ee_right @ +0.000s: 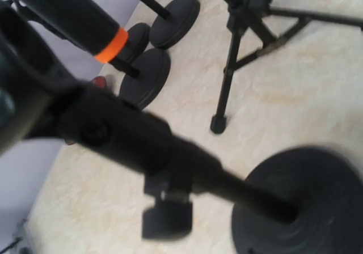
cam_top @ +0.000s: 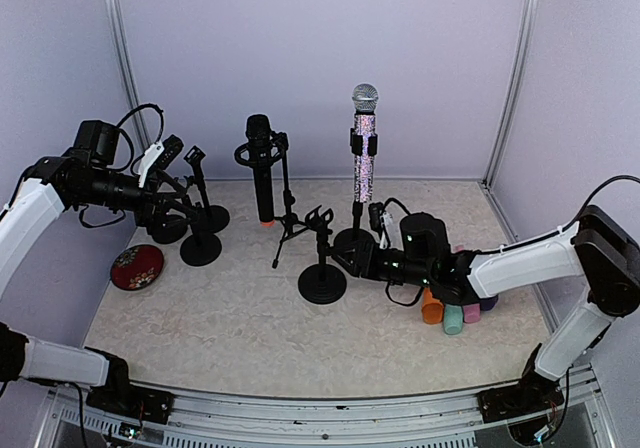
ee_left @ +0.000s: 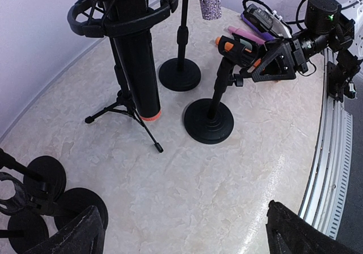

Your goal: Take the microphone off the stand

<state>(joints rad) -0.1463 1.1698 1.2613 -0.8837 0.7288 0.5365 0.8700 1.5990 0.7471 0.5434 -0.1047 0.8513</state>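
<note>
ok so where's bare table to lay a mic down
Bare: the near strip of table, between the red disc at left and the coloured tubes at right, in front of the empty clip stand. Crowded: behind that, round-base stands, tripod stand and glitter microphone.

The surface (cam_top: 230,318) comes up pale and marbled, smooth, with a soft sheen where the light falls. The black microphone (cam_top: 262,173) reads matt and plastic-looking, with a brighter orange band (ee_left: 151,117) at its lower end. Beside it the glitter microphone (cam_top: 364,163) sparkles, its barrel rough with tiny stones under a shiny metal mesh head (cam_top: 365,98). The round stand base (ee_left: 209,122) is dull black with a faint gleam. The tripod stand (cam_top: 288,218) looks like satin black metal. The right arm shell (cam_top: 525,258) is white, smooth, glossy plastic. The red cushion (cam_top: 137,266) looks like patterned cloth.
</note>
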